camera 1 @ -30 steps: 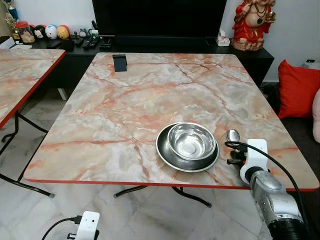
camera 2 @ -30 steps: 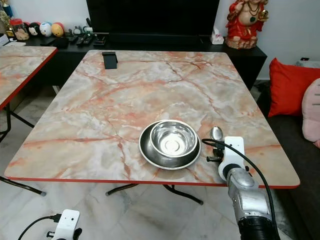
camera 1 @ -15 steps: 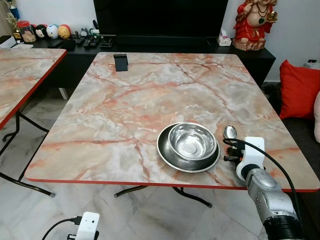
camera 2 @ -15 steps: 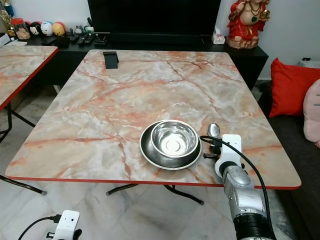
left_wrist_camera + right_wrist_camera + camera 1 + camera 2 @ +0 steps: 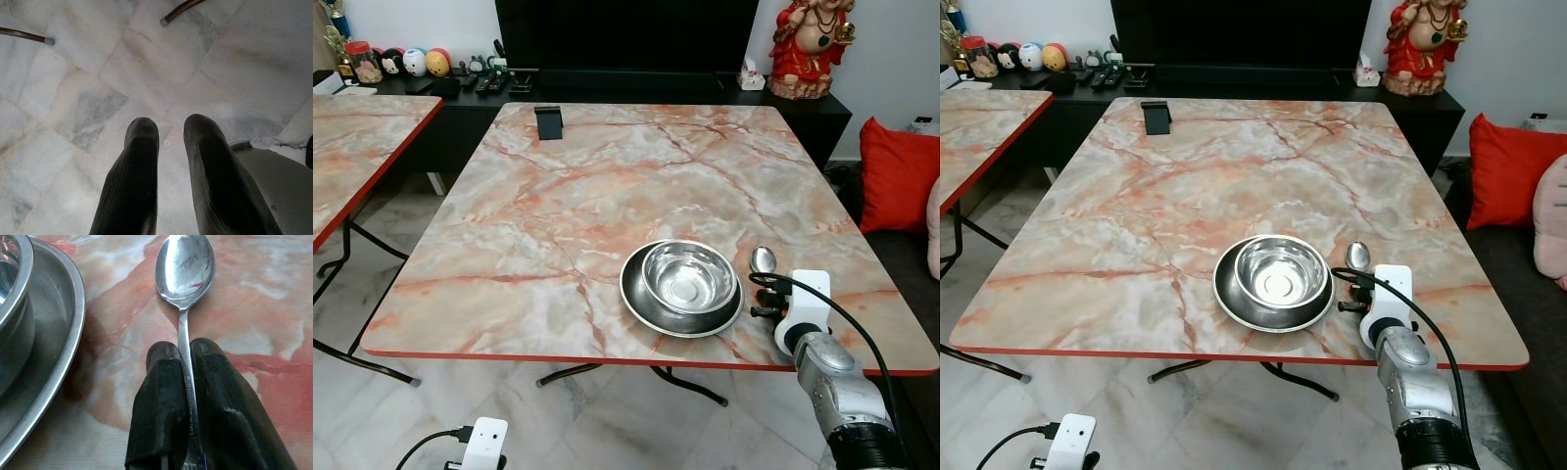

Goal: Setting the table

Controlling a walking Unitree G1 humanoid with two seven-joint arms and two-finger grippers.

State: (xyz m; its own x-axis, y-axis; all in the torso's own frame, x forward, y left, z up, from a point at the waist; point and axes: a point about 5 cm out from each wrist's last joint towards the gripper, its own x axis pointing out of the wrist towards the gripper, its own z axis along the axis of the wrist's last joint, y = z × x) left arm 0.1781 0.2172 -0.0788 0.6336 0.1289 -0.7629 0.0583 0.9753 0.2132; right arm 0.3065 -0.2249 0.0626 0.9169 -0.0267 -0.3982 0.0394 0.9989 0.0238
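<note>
**Spoon held at the counter beside plate and bowl**

The marble-patterned counter (image 5: 607, 186) with a red edge is being viewed from the robot's head camera; a second counter (image 5: 352, 147) of the same pattern is standing well apart on the left. A black stand (image 5: 547, 122) is resting near the far left corner of the main counter. A red figurine (image 5: 815, 44) is standing on the dark cabinet behind, and a red cushion (image 5: 898, 174) is lying to the right.

A steel plate (image 5: 636, 299) is lying near the front edge of the counter, right of centre, and a steel bowl (image 5: 688, 276) is sitting upright on it.

The right claw (image 5: 181, 382) is positioned just beside the plate, on its right, above the counter surface. Its two fingers are being pressed together on the handle of the spoon (image 5: 186, 267). The spoon bowl is pointing away from the robot and is lying face up, just beside the plate rim without touching it.

The left claw (image 5: 164, 132) is hanging low over the marble floor (image 5: 73, 98), with its fingers parted slightly and nothing being gripped.
</note>
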